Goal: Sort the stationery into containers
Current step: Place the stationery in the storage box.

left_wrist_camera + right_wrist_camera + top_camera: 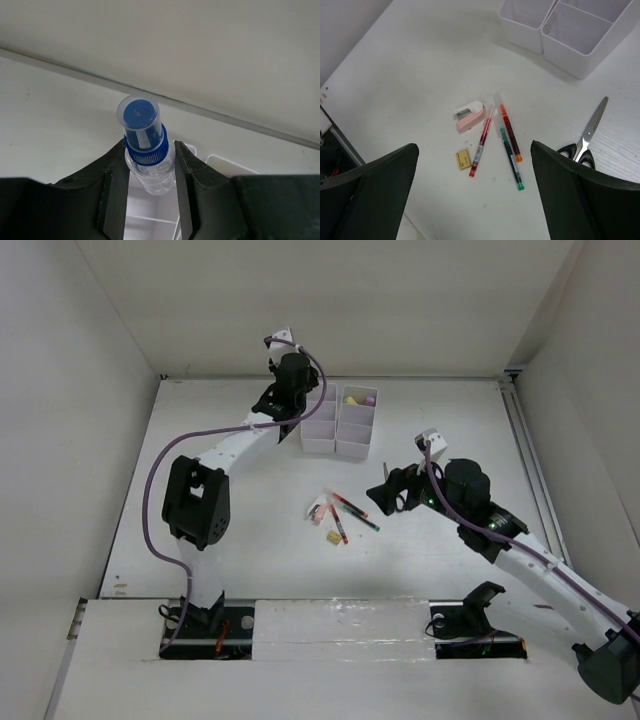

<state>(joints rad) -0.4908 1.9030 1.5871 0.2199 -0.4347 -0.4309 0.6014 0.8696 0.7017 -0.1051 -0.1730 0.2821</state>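
Our left pincer (150,172) grips a blue-capped clear bottle at the tray's (318,445) left edge. Our right pincer (474,150) hangs spread wide above pens (510,137) lying on the worktop (450,410) near the tray.

The white organizer tray (318,445) stands toward the far side of the bench with yellow (351,398) and purple (369,398) items in its far right compartment. Above its far left corner, a blue-capped clear bottle (142,125) is pinched in the left gripper (150,165). On the open bench lie a red pen (481,145), a dark red pen (510,132) and a green pen (511,158) fanned together, a small pink-and-white piece (470,116) and a yellow eraser (464,159) just left of them, and closed black-handled scissors (587,135) to their right.
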